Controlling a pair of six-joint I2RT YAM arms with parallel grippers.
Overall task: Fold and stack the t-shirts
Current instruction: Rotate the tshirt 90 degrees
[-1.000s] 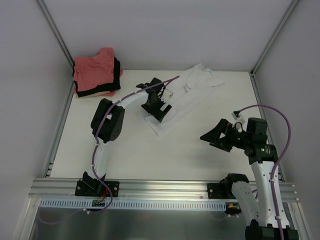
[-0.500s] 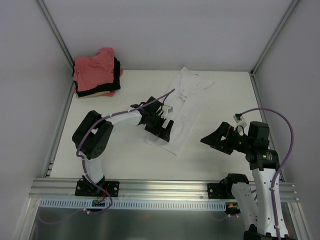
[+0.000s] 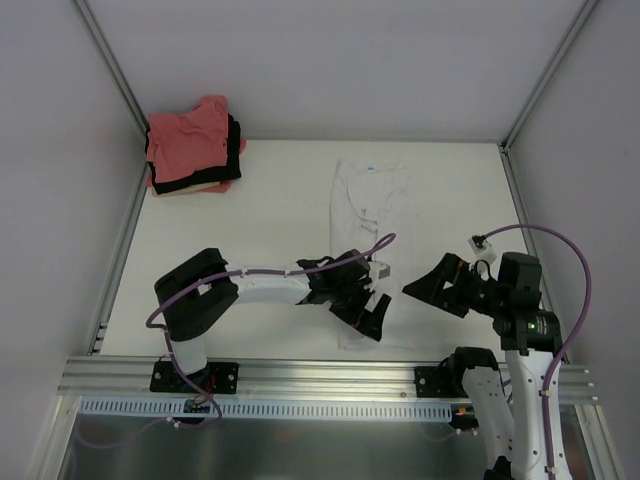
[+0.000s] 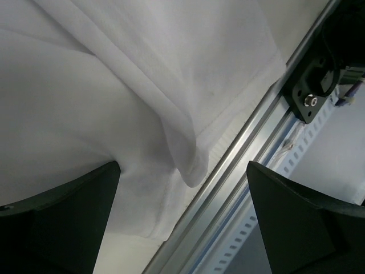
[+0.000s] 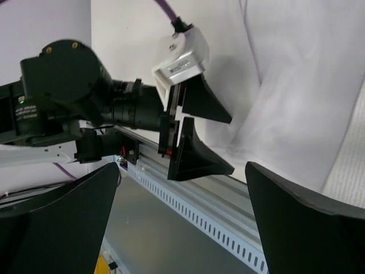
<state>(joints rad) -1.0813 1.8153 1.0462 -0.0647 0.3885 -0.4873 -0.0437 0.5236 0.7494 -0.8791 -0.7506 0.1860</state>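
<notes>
**White tee laid lengthwise, both grippers open**

At ten o'clock on the table (image 3: 260, 230), in the far corner: a folded stack of t-shirts (image 3: 190, 145), salmon-pink on top, black and pale cream edges beneath. Near centre, lying from twelve o'clock to six: the white t-shirt (image 3: 368, 200), neck label at the far end, hem by the near rail (image 3: 320, 372). Over that hem: left gripper (image 3: 370, 312), jaws wide apart; touching the cloth or not, cannot tell. At four o'clock, just beside the shirt: right gripper (image 3: 420, 288), fingers spread, clasping nothing.
</notes>
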